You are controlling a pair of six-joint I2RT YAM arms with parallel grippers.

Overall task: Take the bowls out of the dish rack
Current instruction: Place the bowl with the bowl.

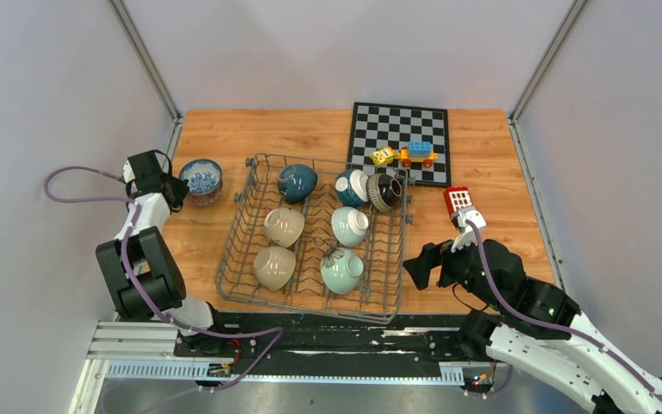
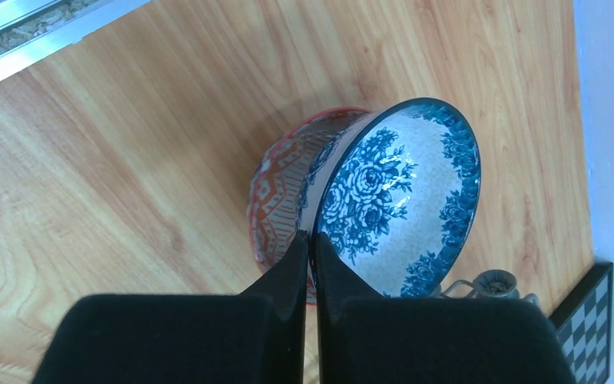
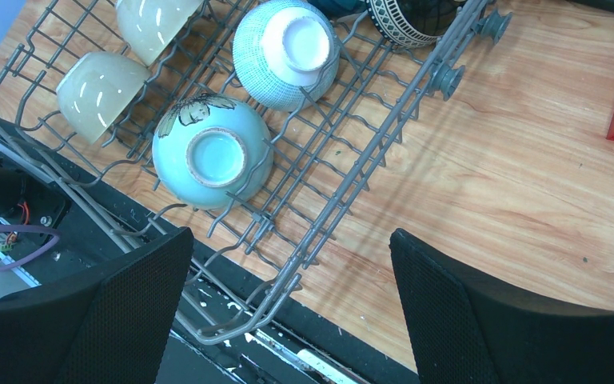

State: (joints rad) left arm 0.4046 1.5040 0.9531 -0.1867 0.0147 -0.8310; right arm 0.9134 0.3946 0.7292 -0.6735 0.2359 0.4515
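Observation:
The grey wire dish rack sits mid-table with several bowls on their sides: dark teal, teal-and-white, dark striped, two beige, pale green and celadon. Left of the rack, my left gripper is shut on the rim of a tilted blue-and-white flowered bowl, which leans into a red-patterned bowl on the wood. My right gripper hangs open over the wood just right of the rack, holding nothing. The celadon bowl lies just ahead of it.
A black-and-white chessboard lies at the back with small toy blocks on it. A red-and-white block stands on the wood right of the rack. The table's near edge and black rail run on the near side of my right gripper.

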